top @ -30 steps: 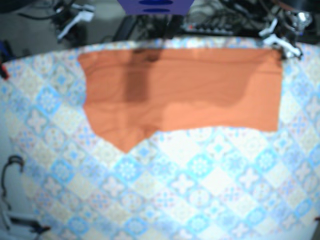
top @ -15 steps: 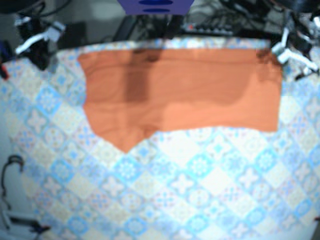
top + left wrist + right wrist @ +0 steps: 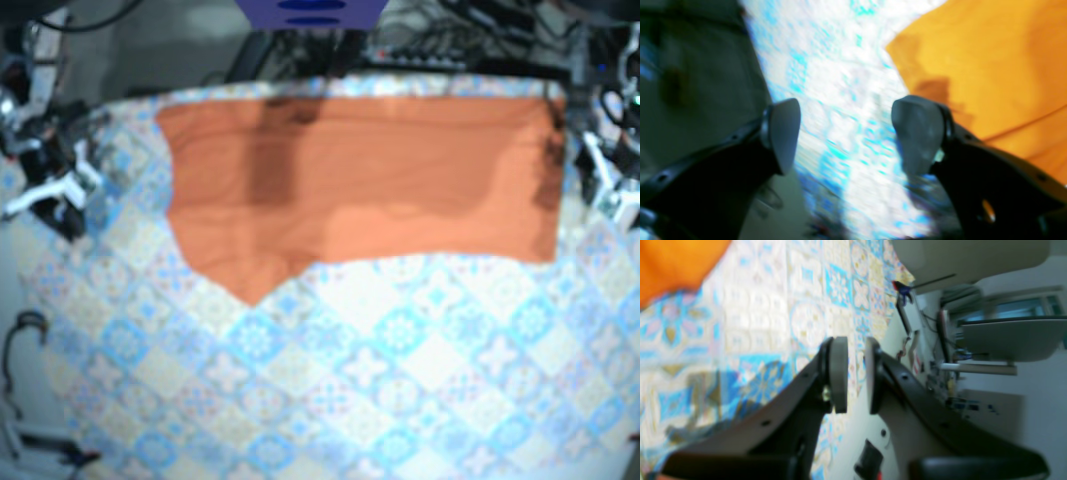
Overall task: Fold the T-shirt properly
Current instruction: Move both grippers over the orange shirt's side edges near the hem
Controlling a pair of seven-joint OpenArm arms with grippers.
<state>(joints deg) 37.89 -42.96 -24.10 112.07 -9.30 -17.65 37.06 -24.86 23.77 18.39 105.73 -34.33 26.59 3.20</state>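
A: The counter (image 3: 400, 380) carries the orange T-shirt (image 3: 380, 180), spread flat across its far half, already folded once.

B: Both arms have drawn back from the far corners. The left pincer (image 3: 846, 133) gapes wide and empty just beside the shirt's edge. The right pincer (image 3: 856, 386) is barely parted, empty, off the cloth. A fresh grasp looks likely next.

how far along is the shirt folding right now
Done: the shirt lies flat on the table, and one layer seems already folded over, though blur makes that uncertain. In hand: nothing; the left end effector is open beside the shirt's edge, the right end effector nearly closed and empty over bare table. Left: the remaining folds, including the sleeve sticking out.
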